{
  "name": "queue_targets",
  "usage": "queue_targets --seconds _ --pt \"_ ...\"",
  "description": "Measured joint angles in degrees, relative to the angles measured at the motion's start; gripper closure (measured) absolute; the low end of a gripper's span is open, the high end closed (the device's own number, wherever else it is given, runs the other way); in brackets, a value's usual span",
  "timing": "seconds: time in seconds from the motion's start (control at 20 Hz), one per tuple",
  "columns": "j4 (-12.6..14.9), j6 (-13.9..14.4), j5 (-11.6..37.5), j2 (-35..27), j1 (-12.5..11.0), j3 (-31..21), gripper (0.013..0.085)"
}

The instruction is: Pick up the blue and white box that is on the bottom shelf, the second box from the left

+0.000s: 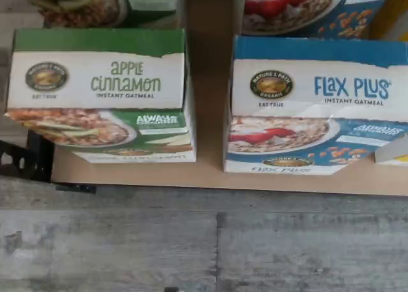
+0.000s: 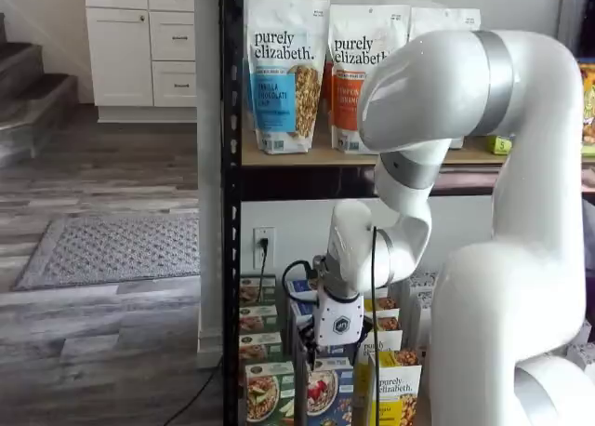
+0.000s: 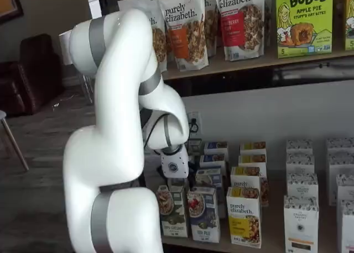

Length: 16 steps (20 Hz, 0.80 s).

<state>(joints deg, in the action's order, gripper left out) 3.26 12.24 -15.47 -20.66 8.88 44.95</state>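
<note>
The blue and white box (image 1: 310,107) stood at the front edge of the bottom shelf (image 1: 210,171), just beside a green box (image 1: 102,94), and the gripper (image 3: 178,182) hung above them, and its fingers stood open

The arm (image 3: 116,142) is glossy white with rounded joints and grey bands. A black cable (image 2: 375,286) runs along it. The white gripper (image 2: 337,326) body bears a dark round logo.
</note>
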Motion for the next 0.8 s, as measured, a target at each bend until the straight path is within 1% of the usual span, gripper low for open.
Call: queue_targets --seconds 0.15,0.4,0.8 --pt "0.7 0.0 -0.3 -1.8 -0.7 1.6 0.013" --pt "2.4 0.8 -1.6 -5.2 -1.4 5.0 0.013" --pt "2.2 -0.3 -3.5 -10.6 -2.4 11.4 0.013"
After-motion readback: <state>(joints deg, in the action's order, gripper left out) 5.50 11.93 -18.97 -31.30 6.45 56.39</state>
